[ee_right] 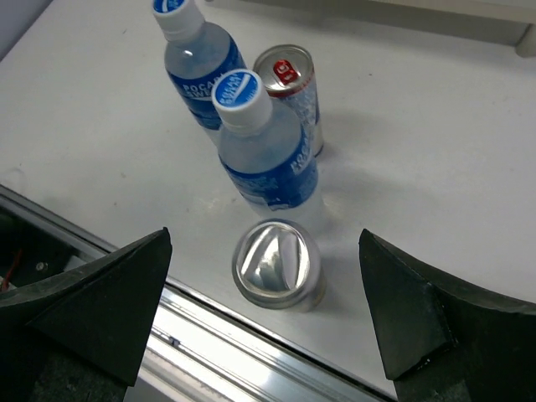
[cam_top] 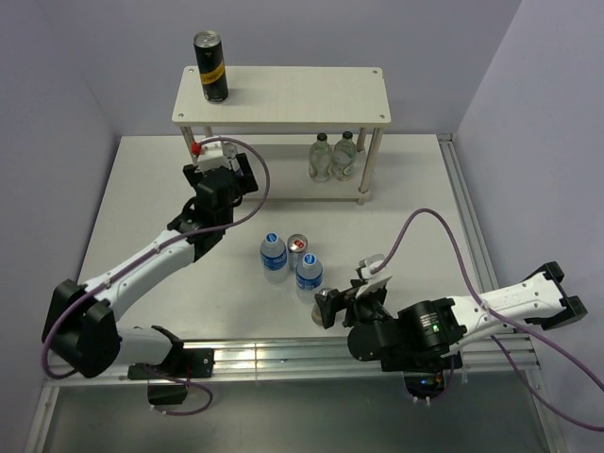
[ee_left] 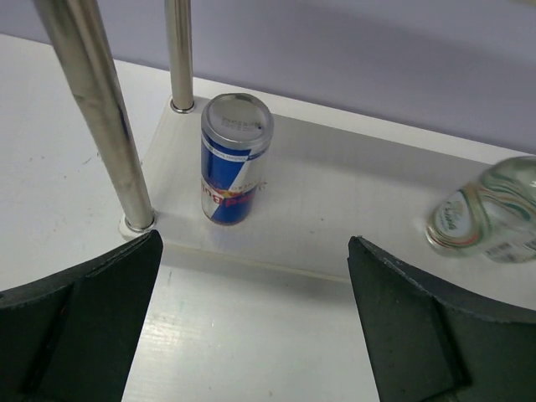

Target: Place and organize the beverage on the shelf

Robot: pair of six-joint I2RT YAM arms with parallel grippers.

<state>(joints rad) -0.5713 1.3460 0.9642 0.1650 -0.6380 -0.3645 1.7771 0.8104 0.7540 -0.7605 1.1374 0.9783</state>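
Where stuff is relative to the shelf (cam_top: 283, 94): one black-and-gold can (cam_top: 211, 66) is up on its top board at the left end. A blue-and-silver can (ee_left: 230, 172) stands on its lower board (ee_left: 335, 193) right by the front-left leg (ee_left: 100, 117), and two clear bottles (cam_top: 322, 157) sit at that board's right end.

The left end effector (ee_left: 254, 260) is wide open with nothing in it, just in front of that lower board. The risk here, I think, is a finger clipping the leg or that can on any sideways move, and a slim can tips easily.

The right end effector (ee_right: 264, 251) is also fully spread and empty. It hovers over a silver-topped can (ee_right: 276, 264) well in front of the shelf. That can is jammed up against a blue-label bottle (ee_right: 268, 159), with another bottle (ee_right: 201, 50) and a red-tab can (ee_right: 293, 88) just behind. Coming down sloppy could shove the bottle over, domino style.
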